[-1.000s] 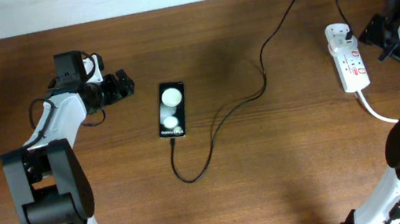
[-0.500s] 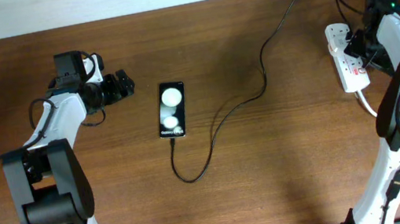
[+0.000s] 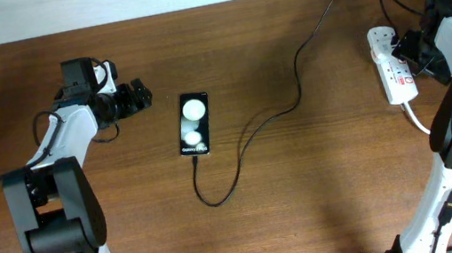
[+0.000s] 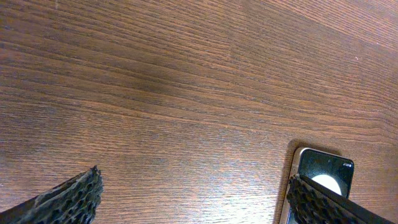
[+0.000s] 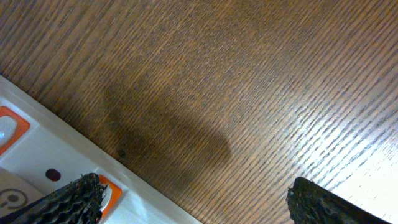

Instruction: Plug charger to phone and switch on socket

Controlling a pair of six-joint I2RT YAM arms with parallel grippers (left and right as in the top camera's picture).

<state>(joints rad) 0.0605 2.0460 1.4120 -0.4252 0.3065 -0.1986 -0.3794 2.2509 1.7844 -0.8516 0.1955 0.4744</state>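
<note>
Your right gripper (image 3: 413, 49), spread wide, has edged slightly off the white plastic socket (image 3: 395, 74); your left gripper (image 3: 141, 95), equally wide, sits near the glossy rectangular phone (image 3: 193, 124).

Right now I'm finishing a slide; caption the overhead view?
Charger runs from socket to phone; right pincer hovers open at the socket, left pincer open beside the phone.

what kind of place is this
Probably a robot test bench: a robot arm on each side of a wooden table, with a phone, charger cable and power strip laid out.
</note>
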